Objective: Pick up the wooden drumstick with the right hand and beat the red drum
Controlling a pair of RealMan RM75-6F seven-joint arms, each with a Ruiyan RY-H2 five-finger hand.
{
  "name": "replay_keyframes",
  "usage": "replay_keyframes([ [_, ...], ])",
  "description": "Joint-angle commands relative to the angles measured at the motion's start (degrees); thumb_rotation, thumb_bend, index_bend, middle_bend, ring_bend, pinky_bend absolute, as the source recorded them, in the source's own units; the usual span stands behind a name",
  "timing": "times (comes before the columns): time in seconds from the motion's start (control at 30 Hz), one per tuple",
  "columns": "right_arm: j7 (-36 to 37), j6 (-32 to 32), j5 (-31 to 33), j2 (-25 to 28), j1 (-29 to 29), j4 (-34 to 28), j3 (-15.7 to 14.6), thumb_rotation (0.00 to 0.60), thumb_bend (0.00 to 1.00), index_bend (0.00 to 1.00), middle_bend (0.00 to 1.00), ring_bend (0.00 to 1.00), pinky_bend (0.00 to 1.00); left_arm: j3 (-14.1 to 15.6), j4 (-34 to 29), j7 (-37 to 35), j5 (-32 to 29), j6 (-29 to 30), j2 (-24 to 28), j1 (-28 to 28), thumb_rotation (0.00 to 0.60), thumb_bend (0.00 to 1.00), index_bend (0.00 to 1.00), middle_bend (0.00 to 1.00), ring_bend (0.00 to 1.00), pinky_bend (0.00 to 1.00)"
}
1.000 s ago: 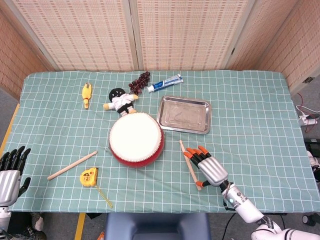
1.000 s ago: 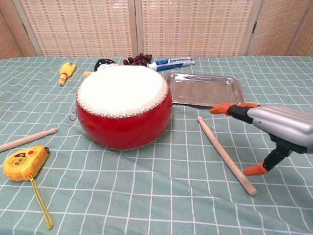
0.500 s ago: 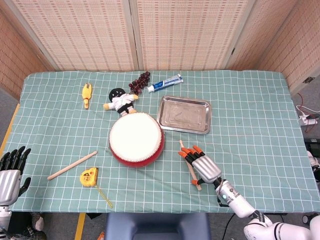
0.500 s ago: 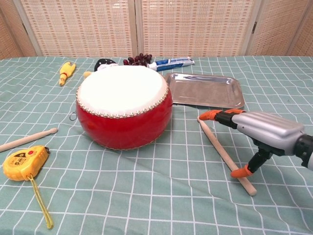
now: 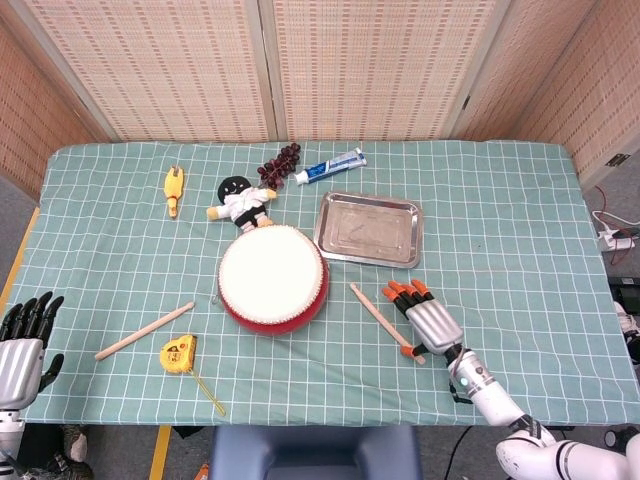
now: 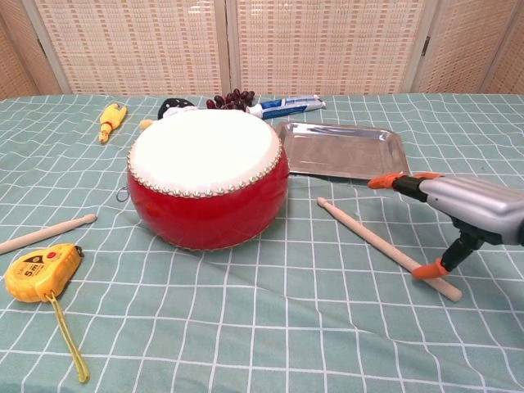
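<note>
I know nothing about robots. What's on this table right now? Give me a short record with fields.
Drum: red drum with a white top, mid-table
Nearby stick: wooden drumstick lying flat on the cloth, right of the drum
Right hand: right hand over the stick's near end, thumb tip at the stick, fingers apart, not gripping it
Left hand: left hand at the table's left edge, holding nothing
Other stick: second drumstick left of the drum
Also there: metal tray, yellow tape measure
</note>
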Motion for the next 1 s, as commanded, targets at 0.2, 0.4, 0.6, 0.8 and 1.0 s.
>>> replay_keyframes([
  [0.2, 0.23, -0.96, 4.75, 0.76, -0.45, 3.48, 1.89, 0.600, 0.08, 0.07, 0.00, 0.00, 0.00, 0.11, 0.34, -0.26, -0.02, -0.26, -0.23, -0.01, 0.600, 0.30, 0.00, 0.00, 0.00, 0.00],
  [0.4, 2.43, -1.01, 6.80, 2.49, -0.56, 2.81, 3.41, 0.600, 0.08, 0.11, 0.00, 0.00, 0.00, -0.25, 0.75, 0.17, -0.86, -0.21, -0.44, 0.14, 0.600, 0.30, 0.00, 0.00, 0.00, 0.00],
  [0.6, 8.90, -2.05, 5.19, 5.45, 0.59, -4.14, 3.93, 0.600, 0.14, 0.25, 0.00, 0.00, 0.00, -0.15, 0.66, -0.04, -0.28, 0.09, -0.33, 0.16, 0.600, 0.30, 0.00, 0.00, 0.00, 0.00],
  [0.8, 4.42, -3.13, 6.48, 1.65, 3.22, -2.63, 5.17, 0.600, 0.19, 0.41, 0.08, 0.00, 0.01, -0.06, 0.95, -0.13, -0.47, 0.06, -0.58, 0.34, 0.600, 0.30, 0.00, 0.00, 0.00, 0.00],
  [1.0, 0.29, -5.74, 10.10, -3.49, 5.83, 2.21, 6.51, 0.600, 0.21, 0.45, 0.08, 0.00, 0.01, 0.11, 1.60, -0.73, -0.38, 0.26, -0.81, 0.61, 0.600, 0.30, 0.00, 0.00, 0.00, 0.00],
])
